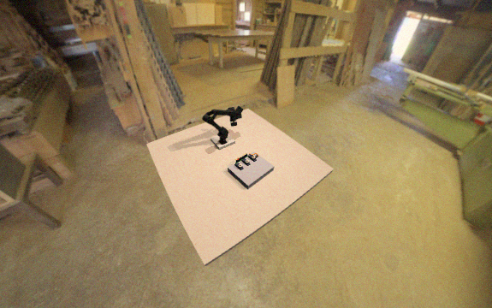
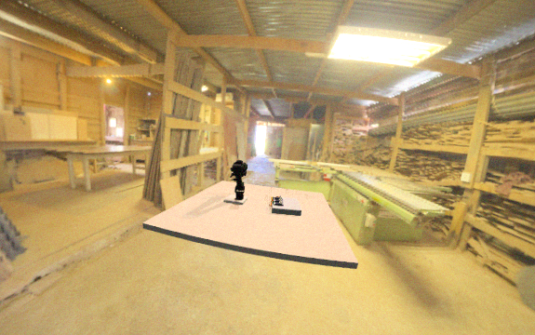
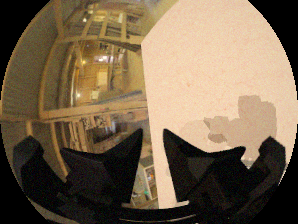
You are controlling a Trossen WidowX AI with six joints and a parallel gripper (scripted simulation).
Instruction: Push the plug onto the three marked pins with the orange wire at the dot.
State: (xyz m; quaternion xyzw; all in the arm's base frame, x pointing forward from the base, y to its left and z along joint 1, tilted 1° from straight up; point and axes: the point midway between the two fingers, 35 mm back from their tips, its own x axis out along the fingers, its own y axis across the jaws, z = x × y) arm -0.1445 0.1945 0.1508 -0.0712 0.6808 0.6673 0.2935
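Note:
My gripper (image 3: 152, 131) is partly open, with a visible empty gap between its two black fingertips in the wrist view. The black arm (image 1: 214, 121) (image 2: 239, 186) is raised behind the holder in the top view, away from it. The grey holder block (image 1: 251, 174) (image 2: 288, 210) lies on the table. Small dark parts with light round spots (image 1: 246, 161) stand along its arm-side edge, with tiny orange and red marks near them. The servo, plug, lead, pins, coloured band and dot are too small to tell apart. None of them shows in the wrist view.
The pale square table top (image 1: 203, 201) (image 2: 230, 228) (image 3: 210, 60) carries the arm's base plate (image 1: 224, 145) (image 2: 234, 201) and the block. Its edge runs down the middle of the wrist view, with the workshop beyond. The arm's shadow (image 3: 255, 120) falls on the table.

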